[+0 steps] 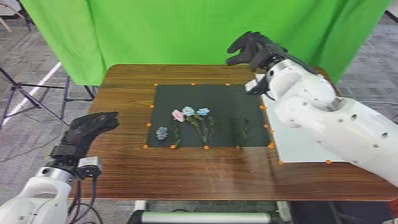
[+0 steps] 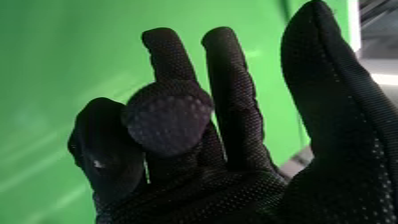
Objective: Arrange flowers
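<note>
In the head view my right hand (image 1: 253,49) is over the table's far edge, beyond the black mat (image 1: 233,100). The right wrist view shows my right hand (image 2: 209,185) open and holding nothing, one finger bent toward the camera. My left hand (image 1: 91,125) is open over the table's left side, left of the mat. On the mat lie a pink flower (image 1: 178,115), a pale blue flower (image 1: 188,111) and another blue flower (image 1: 203,111), stems toward the near edge. A small grey-blue flower piece (image 1: 162,133) lies left of them, and a dark green stem (image 1: 244,131) farther right.
Orange markers line the mat's edges. A white sheet (image 1: 298,142) lies right of the mat, partly beneath my right arm, on the brown wooden table (image 1: 124,165). A green backdrop (image 1: 160,30) hangs behind the table's far edge, close to my right hand.
</note>
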Robot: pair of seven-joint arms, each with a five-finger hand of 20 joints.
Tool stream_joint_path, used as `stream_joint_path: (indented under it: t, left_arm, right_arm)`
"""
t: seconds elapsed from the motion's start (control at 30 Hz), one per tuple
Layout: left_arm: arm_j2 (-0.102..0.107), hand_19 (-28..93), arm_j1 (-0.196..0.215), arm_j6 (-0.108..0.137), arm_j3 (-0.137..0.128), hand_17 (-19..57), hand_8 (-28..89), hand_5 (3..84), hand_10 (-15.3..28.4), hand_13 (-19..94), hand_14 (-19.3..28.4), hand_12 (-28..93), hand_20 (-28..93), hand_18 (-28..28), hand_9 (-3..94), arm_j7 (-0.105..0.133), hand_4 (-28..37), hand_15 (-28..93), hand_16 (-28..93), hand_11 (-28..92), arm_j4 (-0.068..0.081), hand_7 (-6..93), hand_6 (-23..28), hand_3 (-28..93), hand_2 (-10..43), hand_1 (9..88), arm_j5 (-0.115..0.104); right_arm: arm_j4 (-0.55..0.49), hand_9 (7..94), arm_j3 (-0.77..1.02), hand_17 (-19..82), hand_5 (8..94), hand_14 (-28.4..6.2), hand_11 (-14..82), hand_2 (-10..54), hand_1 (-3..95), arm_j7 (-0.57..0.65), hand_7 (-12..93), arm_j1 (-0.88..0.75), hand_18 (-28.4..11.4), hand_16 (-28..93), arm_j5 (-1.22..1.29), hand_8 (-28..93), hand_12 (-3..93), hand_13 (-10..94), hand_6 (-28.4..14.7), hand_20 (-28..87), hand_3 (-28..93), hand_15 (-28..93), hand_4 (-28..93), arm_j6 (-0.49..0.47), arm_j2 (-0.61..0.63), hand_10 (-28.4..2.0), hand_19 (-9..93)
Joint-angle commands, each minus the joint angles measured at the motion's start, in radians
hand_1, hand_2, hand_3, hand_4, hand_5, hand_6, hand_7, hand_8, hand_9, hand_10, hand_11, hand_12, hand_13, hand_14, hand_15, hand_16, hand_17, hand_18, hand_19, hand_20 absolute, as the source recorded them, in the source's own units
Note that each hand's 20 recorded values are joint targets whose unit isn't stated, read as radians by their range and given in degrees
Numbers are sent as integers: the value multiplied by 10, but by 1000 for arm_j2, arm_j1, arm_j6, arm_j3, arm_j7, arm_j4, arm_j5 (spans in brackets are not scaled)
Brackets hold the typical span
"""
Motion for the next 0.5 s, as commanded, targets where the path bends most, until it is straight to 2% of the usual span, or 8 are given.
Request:
stream_joint_path:
  t: [0.03, 0.13, 0.23, 0.37, 0.5]
  left_arm:
    - [-9, 157, 33, 5, -18, 39, -77, 512, 147, 381, 181, 96, 117, 96, 485, -4, -122, 239, -55, 252, -10, 203, 11, 570, 76, 426, -7]
    - [-13, 159, 33, -5, -15, 37, -76, 512, 146, 380, 182, 97, 117, 98, 484, -7, -121, 240, -55, 252, -9, 201, 12, 572, 76, 425, -3]
    - [-8, 160, 24, -12, -16, 37, -76, 514, 146, 381, 182, 96, 117, 99, 485, -14, -122, 239, -55, 252, -6, 199, 12, 571, 76, 426, -3]
    - [3, 160, 16, -7, -24, 36, -78, 513, 147, 380, 182, 96, 116, 100, 484, -16, -121, 239, -55, 251, -6, 197, 13, 571, 76, 426, -2]
    - [5, 159, 18, -13, -24, 36, -78, 512, 148, 380, 182, 97, 116, 99, 484, -20, -121, 238, -55, 251, -8, 199, 12, 571, 76, 425, -1]
  right_arm:
    - [81, 682, 100, 583, 613, -31, 118, -95, 358, 72, 105, -117, -159, 321, -104, -63, 205, 855, 3, 597, 636, 641, -125, 63, 134, -152, 932]
    - [104, 681, 100, 582, 611, -32, 120, -95, 356, 106, 106, -154, -160, 320, -173, -61, 213, 852, 1, 601, 636, 648, -124, 33, 177, -152, 932]
    - [121, 667, 158, 579, 609, -34, 115, -95, 354, 119, 107, -228, -160, 321, -245, -60, 214, 847, 0, 604, 637, 653, -125, -46, 202, -156, 932]
    - [148, 639, 224, 569, 602, -39, 90, -95, 352, 137, 101, -306, -164, 317, -240, -62, 202, 841, 2, 595, 637, 653, -126, -107, 205, -147, 932]
    - [180, 623, 254, 564, 595, -43, 88, -95, 348, 154, 99, -348, -167, 314, -244, -62, 197, 835, 4, 589, 634, 652, -127, -122, 195, -146, 932]
